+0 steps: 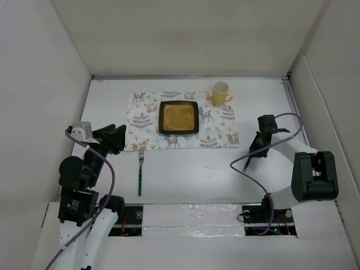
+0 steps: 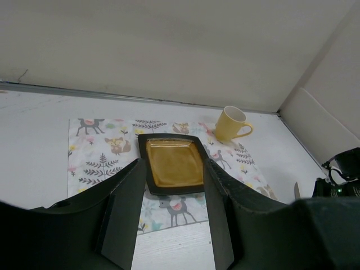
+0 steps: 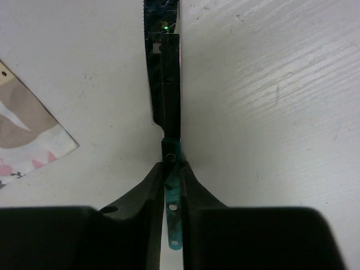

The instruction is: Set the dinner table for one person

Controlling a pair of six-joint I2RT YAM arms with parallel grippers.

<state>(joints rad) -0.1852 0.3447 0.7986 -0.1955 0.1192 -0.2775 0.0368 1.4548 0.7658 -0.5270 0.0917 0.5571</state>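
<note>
Top view: the dinner table (image 1: 191, 180) carries a deer-print placemat (image 1: 145, 115) at upper centre, with a black square plate (image 1: 161, 118) on it and a yellow mug (image 1: 221, 93) at its upper right corner; 1 fork (image 1: 140, 171) lies below its lower left corner; the right gripper (image 1: 256, 151) carries a teal-handled knife (image 1: 247, 163) right of the mat; the left gripper (image 1: 118, 136) hovers at the left.

Left wrist view: its fingers (image 2: 125, 197) are spread, grasping nothing.

Right wrist view: 2 fingers (image 3: 147, 194) pinch the knife handle, blade toward the frame top; I would lower it flat, parallel to the mat's edge, before letting go.

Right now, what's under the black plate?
The plate sits on the placemat, its animal and leaf print showing all around. The patch right under the plate is covered, so I can't see it.
</note>
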